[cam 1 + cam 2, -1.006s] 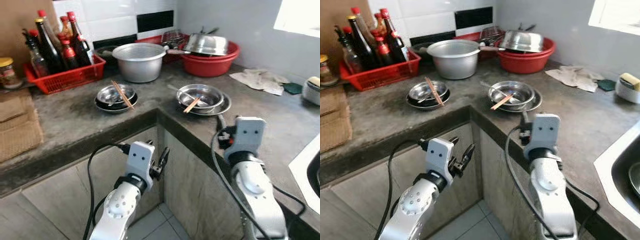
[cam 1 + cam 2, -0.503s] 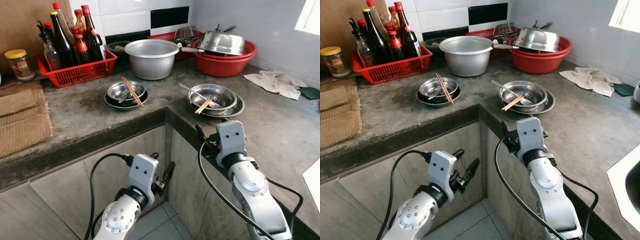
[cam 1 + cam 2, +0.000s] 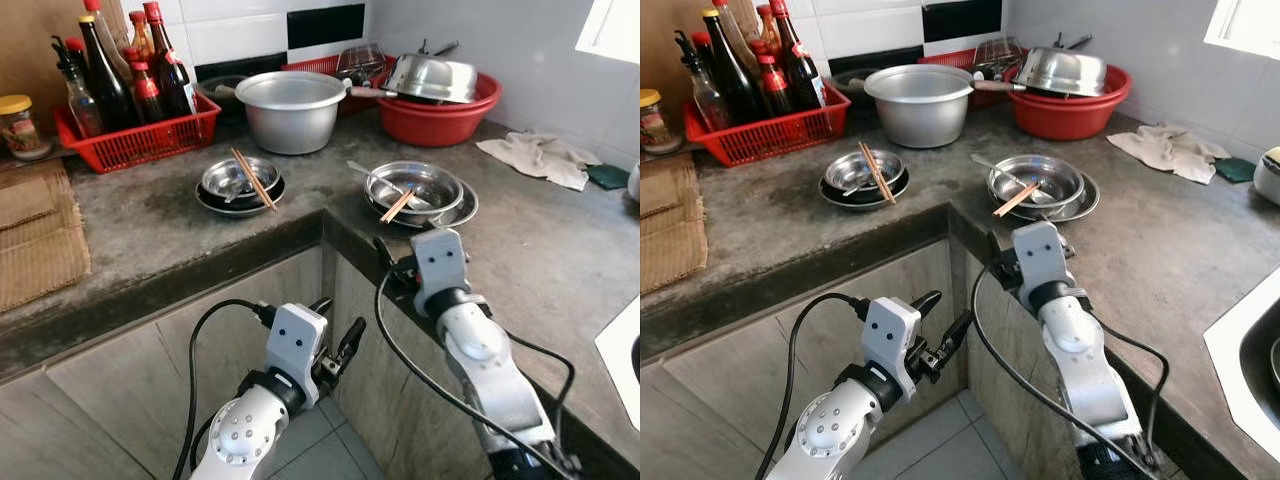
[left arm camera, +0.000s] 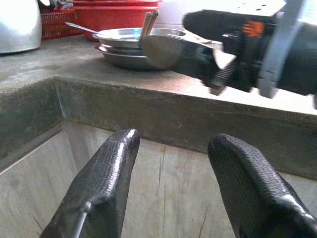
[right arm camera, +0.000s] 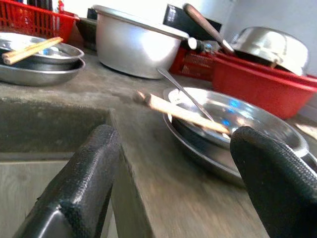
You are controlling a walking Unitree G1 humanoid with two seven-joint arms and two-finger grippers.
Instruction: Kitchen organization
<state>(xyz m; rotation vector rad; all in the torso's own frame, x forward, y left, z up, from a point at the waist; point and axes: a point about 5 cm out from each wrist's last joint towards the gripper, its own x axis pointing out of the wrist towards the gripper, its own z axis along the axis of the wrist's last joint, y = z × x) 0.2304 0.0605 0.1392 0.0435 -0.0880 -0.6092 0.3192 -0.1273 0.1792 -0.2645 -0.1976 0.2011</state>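
Steel dishes (image 3: 418, 192) sit stacked at centre frame on the rough grey concrete counter (image 3: 150, 215), a pair of wooden chopsticks (image 3: 397, 207) and a thin spoon lying in the top bowl. The right gripper (image 3: 386, 262) hovers just in front of them at the counter's edge, its ribbed black fingers (image 5: 86, 183) apart. Left of centre, a second bowl stack (image 3: 238, 184) carries a pair of chopsticks. Behind stand a round aluminium pot (image 3: 290, 108), a red plastic basin (image 3: 440, 110) and a red mesh basket of bottles (image 3: 130, 130). Low in the frame, the left gripper (image 3: 338, 338) hangs spread before the cabinet front.

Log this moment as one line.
right gripper open, near steel dishes | left gripper open, below counter | nothing held
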